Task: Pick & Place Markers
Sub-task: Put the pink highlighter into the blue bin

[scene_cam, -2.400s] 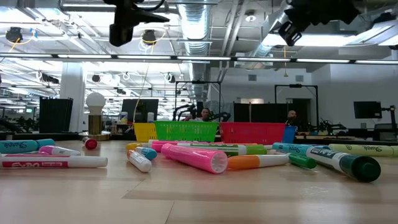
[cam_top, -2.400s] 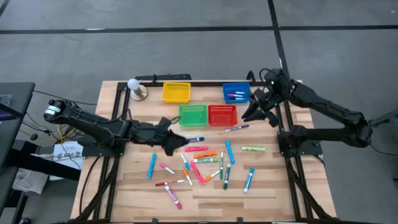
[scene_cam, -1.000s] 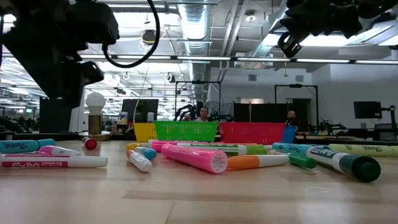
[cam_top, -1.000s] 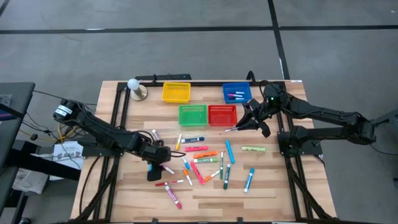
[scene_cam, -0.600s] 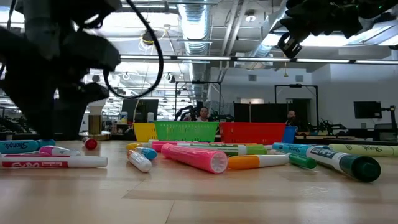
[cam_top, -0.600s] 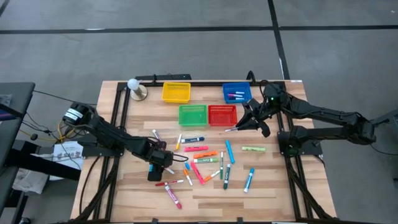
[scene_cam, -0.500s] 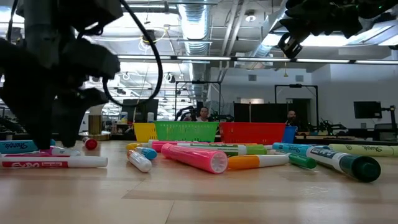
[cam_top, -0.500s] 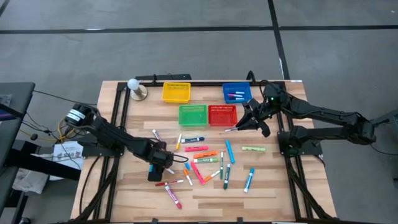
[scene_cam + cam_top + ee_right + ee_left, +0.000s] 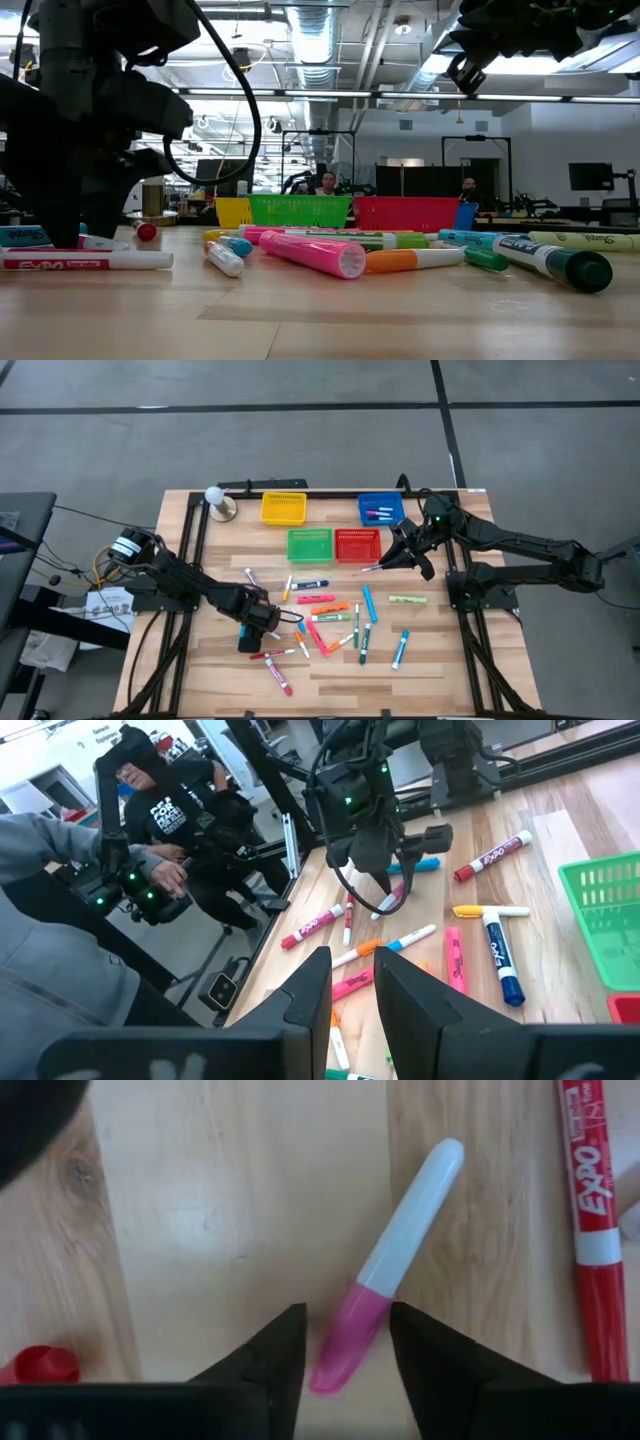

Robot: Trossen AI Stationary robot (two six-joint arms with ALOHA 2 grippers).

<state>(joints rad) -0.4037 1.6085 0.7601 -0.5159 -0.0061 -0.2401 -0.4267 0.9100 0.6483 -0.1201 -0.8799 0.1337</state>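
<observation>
Several capped markers [image 9: 330, 622] in pink, red, orange, blue and green lie scattered on the wooden table [image 9: 440, 660]. My left gripper [image 9: 345, 1330] points down at the table left of the pile, also in the high view [image 9: 256, 630]. It is open, one finger on each side of the pink cap [image 9: 345, 1342] of a white-bodied marker [image 9: 410, 1215] that lies flat. Whether the fingers touch the cap, I cannot tell. My right gripper [image 9: 398, 557] hangs high beside the red basket [image 9: 357, 544], open by a narrow gap with nothing between its fingers [image 9: 350, 985].
Yellow [image 9: 283, 508], green [image 9: 310, 544] and blue [image 9: 380, 510] baskets stand at the back; the blue one holds a few markers. A red marker [image 9: 590, 1230] lies beside the left gripper. A white ball on a stand [image 9: 217, 500] sits back left. People [image 9: 160, 810] are beyond the table.
My left gripper has come down from above the table's left part until its fingertips stand at the tabletop around the pink-capped marker, tipping steeper on the way. The markers lie as before.
</observation>
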